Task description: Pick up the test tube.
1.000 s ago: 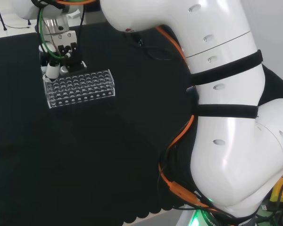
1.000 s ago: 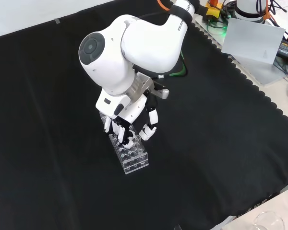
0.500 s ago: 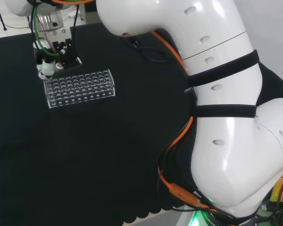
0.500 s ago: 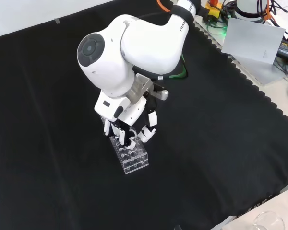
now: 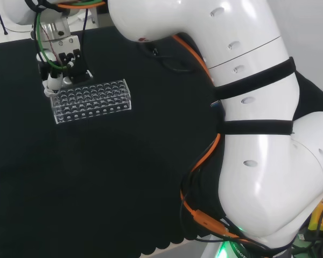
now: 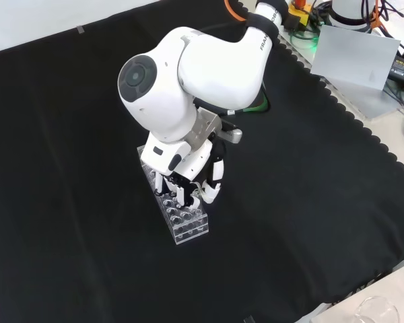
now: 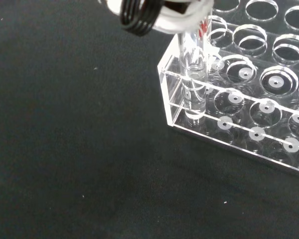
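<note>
- Head view: my hand (image 5: 58,67) sits at the far left end of the clear test tube rack (image 5: 91,100), which stands on the black cloth (image 5: 124,177). My fingers point down at that end of the rack, just over its corner. From here I cannot make out the tube itself between them. The large white links of my arm (image 5: 247,107) stand at the right of this view.
- Front view: my hand (image 6: 188,185) hangs below the white link with the round grey cap (image 6: 136,76), right over the lower end of the rack (image 6: 182,219). My fingers (image 6: 214,183) are curled downward toward the rack's top holes. The glass is too clear here for me to pick out the tube.
- Wrist view: the test tube (image 7: 193,74) stands upright in the corner hole of the rack (image 7: 249,104), its lower end down inside the rack, near the bottom plate. My fingertips (image 7: 162,15) are closed on the tube's upper part, a black ribbed pad on one side and a white one against the glass. The other holes I can see hold nothing.
</note>
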You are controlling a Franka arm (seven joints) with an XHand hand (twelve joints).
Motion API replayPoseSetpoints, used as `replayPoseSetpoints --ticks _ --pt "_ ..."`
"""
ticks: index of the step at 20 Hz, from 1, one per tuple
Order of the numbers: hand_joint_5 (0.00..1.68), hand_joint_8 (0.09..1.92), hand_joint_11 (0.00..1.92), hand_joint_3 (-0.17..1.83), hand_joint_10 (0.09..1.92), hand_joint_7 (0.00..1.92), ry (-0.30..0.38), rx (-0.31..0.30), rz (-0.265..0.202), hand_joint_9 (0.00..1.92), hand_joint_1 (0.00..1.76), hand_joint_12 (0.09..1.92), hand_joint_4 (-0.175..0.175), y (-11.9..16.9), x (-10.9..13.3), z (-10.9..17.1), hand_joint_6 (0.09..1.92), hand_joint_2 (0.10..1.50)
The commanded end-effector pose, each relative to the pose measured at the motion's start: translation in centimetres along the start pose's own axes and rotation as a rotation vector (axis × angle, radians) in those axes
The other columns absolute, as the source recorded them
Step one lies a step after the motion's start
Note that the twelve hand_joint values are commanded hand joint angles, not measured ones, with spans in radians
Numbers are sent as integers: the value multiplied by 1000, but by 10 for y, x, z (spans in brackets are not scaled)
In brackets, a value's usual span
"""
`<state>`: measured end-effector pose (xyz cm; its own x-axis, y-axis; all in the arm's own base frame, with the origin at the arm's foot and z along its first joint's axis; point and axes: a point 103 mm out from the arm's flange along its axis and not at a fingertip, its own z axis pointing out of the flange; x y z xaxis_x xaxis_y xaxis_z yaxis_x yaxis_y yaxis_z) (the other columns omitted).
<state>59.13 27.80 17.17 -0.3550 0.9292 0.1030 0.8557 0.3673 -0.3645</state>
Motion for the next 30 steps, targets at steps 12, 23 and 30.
replayPoseSetpoints --ticks 12,23,30 --pt "1283 622 1308 511 621 1686 -116 -162 1 1292 1430 984 -175 -4 6 -16 559 702" --pt "1495 480 1389 747 758 1782 -89 -144 5 1604 1247 970 -175 -4 1 -38 280 540" --pt "1500 476 1387 751 753 1787 -52 -133 11 1607 1248 972 -175 -7 -6 -59 271 536"
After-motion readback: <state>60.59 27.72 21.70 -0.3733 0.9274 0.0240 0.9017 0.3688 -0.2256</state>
